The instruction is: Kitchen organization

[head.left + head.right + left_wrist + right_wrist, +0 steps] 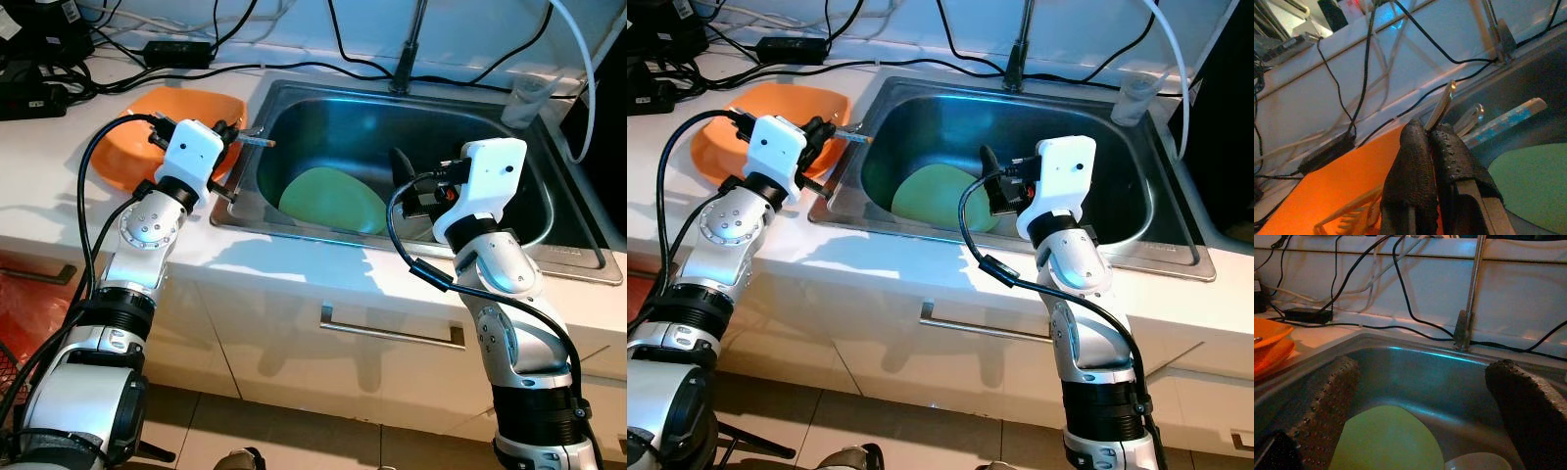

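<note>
You have one sink (549,211) set in the table (59,211). In the sink lies one green plate (333,201), with one pale dish (1481,462) beside it. Two stacked orange dishes sit on the table by the sink's left rim. One faucet (409,49) rises at the sink's back edge, and one clear cup (527,101) stands near its back right corner. The left gripper (1432,132) pinches one utensil (1442,103) that you can count there. One drawer handle (392,331) runs below the table's front edge.

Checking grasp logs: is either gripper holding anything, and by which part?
Left gripper pinches a metal utensil by its lower end; which utensil, unclear. Right gripper open, empty.
</note>
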Controlling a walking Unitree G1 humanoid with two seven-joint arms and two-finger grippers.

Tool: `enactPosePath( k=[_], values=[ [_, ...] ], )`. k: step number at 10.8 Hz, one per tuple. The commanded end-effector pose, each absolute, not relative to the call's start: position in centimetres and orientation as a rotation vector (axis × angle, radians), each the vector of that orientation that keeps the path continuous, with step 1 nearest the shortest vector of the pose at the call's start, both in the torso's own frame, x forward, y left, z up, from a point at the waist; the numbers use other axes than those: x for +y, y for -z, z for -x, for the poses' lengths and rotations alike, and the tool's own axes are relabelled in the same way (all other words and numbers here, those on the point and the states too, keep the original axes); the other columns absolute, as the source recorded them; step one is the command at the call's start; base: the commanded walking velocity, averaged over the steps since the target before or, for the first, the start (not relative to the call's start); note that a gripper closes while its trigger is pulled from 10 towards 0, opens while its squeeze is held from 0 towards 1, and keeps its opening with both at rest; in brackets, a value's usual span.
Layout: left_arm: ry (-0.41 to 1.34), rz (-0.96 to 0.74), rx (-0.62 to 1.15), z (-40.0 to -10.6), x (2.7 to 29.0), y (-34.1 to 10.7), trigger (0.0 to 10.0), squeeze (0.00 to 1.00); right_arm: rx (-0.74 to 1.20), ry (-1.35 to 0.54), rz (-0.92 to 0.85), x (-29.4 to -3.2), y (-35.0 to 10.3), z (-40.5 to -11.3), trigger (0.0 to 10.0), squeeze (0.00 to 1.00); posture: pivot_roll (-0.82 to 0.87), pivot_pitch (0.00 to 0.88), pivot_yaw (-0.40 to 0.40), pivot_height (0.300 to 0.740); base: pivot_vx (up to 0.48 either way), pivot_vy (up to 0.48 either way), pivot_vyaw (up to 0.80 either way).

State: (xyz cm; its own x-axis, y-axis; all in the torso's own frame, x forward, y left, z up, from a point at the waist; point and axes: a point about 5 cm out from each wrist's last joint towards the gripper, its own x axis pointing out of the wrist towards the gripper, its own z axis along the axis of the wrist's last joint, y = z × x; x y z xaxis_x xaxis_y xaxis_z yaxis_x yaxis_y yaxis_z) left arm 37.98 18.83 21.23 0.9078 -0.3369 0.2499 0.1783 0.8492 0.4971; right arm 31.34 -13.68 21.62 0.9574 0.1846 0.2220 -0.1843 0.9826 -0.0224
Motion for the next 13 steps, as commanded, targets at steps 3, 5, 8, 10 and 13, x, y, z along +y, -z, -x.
enactPosePath(
  k=[3, 5, 8, 10, 13],
  values=[
    [0.237, -0.493, -0.387, -38.0, 19.1, -22.2, 0.0, 0.00, -0.237, -0.170, -0.001, -14.1, -21.9, -31.2, 10.0, 0.00, -0.07, 0.105, -0.012, 0.740, 0.000, 0.000, 0.00],
    [0.162, -0.522, -0.499, -37.7, 19.6, -24.4, 0.0, 0.00, -0.237, -0.171, -0.001, -14.1, -21.9, -31.3, 10.0, 0.00, -0.07, 0.104, -0.015, 0.740, 0.000, 0.000, 0.00],
    [0.072, -0.608, -0.617, -36.7, 20.2, -26.3, 0.0, 0.00, -0.236, -0.176, 0.000, -14.1, -21.9, -31.5, 10.0, 0.00, -0.06, 0.100, -0.024, 0.740, 0.000, 0.000, 0.00],
    [0.014, -0.667, -0.661, -36.2, 20.9, -27.2, 0.0, 0.00, -0.235, -0.179, 0.001, -14.1, -21.9, -31.5, 10.0, 0.00, -0.06, 0.096, -0.027, 0.740, 0.000, 0.000, 0.00],
    [-0.026, -0.672, -0.721, -35.8, 21.6, -29.9, 0.0, 0.00, -0.237, -0.181, 0.002, -14.0, -21.9, -31.6, 10.0, 0.00, -0.06, 0.095, -0.030, 0.740, 0.000, 0.000, 0.00]
  ],
)
